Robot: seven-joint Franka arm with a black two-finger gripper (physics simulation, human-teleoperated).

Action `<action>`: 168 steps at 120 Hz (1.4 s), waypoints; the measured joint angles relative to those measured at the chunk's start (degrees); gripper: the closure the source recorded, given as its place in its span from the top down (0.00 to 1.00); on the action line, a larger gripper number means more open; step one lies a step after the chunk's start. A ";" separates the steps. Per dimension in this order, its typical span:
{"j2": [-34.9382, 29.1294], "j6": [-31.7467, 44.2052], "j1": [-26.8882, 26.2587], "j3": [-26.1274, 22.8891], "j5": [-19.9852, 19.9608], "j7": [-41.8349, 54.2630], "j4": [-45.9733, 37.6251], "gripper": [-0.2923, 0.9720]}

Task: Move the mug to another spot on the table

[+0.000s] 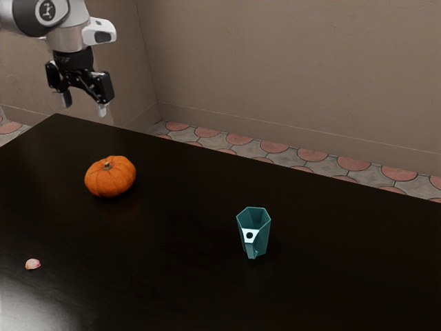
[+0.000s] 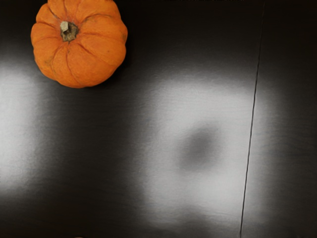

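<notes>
one of each is the count here: one pinkish bit (image 1: 32,263), one mug, one pumpkin and one hand, all over a single dark worktop (image 1: 207,303). nearest the exterior camera, toward that view's left, the pinkish bit lies alone close to the worktop's front edge. it may be a garlic clove, but it is too small to tell.

further in, toward the exterior view's right, the teal mug (image 1: 253,232) stands upright. it is angular-sided, with its mouth up and its handle turned toward the camera, and it is well apart from everything else. that free standing suits the task, i judge, since nothing crowds it and the hand could come at it from above or from the side.

behind it and to the left sits the orange pumpkin (image 1: 110,176), stem up. the wrist view looks straight down on the pumpkin (image 2: 78,42) and a stretch of bare glossy worktop, which suggests the hand hangs over the area just beside it.

furthest back and high up, the hand (image 1: 84,105) hovers above the worktop's far corner, its two fingers pointing down and spread apart with nothing between them. it is well apart from the mug, so the move is not yet begun and the reach to the mug comes first. beyond the worktop lie terracotta floor tiles (image 1: 310,155) and a plain beige wall (image 1: 289,62).
</notes>
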 joint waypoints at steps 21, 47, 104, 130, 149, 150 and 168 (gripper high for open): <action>-0.02 0.79 -1.54 -0.83 -0.21 -0.39 -0.19 0.77; 0.35 8.79 -7.38 -3.36 -2.90 -6.92 -8.03 0.77; 5.19 26.33 -19.29 -8.10 -8.70 -37.42 -23.04 0.77; 9.50 30.22 -20.60 -9.99 -5.79 -41.22 -22.69 0.77; 15.02 32.90 -18.46 -10.05 -5.34 -42.35 -19.61 0.77; 15.31 32.99 -18.46 -10.05 -5.34 -42.39 -19.42 0.77; 19.09 34.26 -18.54 -10.06 -5.32 -42.71 -16.63 0.77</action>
